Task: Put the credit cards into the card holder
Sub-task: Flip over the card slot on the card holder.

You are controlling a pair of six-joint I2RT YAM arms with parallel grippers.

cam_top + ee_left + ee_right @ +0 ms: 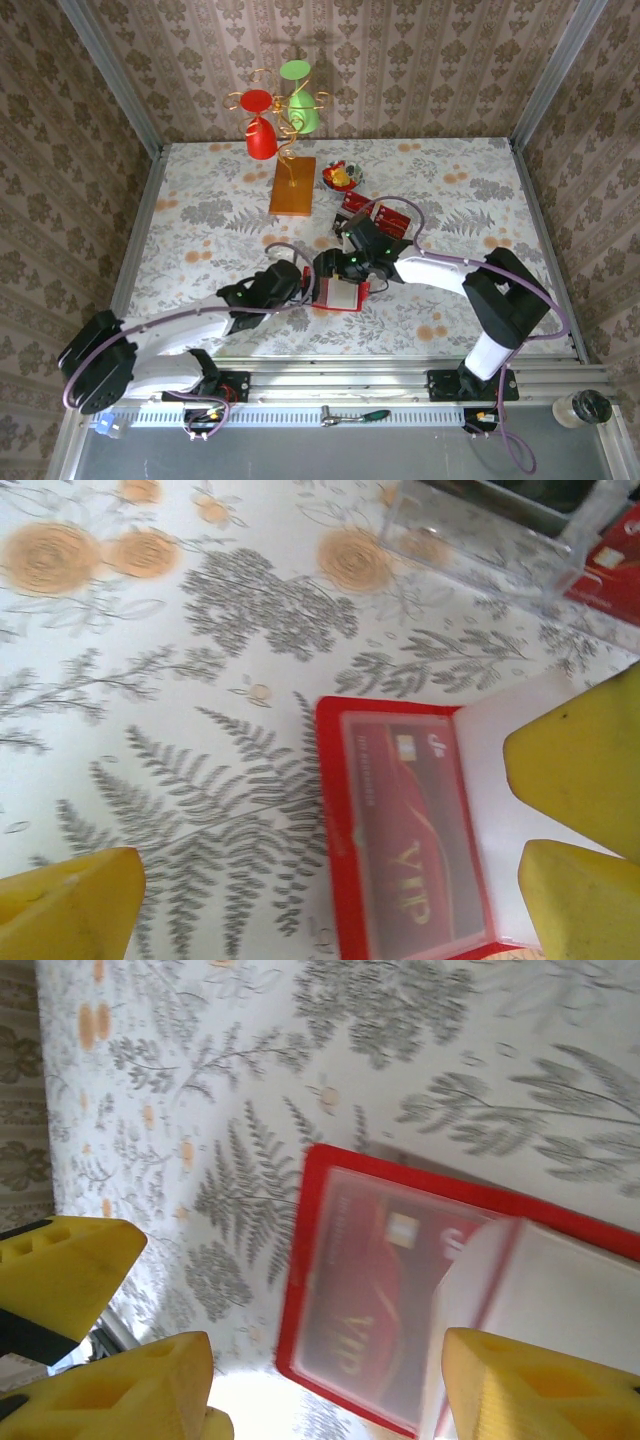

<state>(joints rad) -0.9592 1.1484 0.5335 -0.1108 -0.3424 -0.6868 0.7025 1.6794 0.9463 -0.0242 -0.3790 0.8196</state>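
Mid-frame on the fern-print table (200,220), the glossy red holder (338,297) lies unfolded, 1 VIP card (415,840) under clear film; left hand (320,885) and right hand (320,1360) spread wide.

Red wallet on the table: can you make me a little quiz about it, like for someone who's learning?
1. True or false: the wallet lies open.
2. Which letters show on the card inside it? A) VIP B) ABC C) XYZ
3. Fill in: at the back, next to the red glass, is a ___ glass.
Key: 1 true; 2 A; 3 green.
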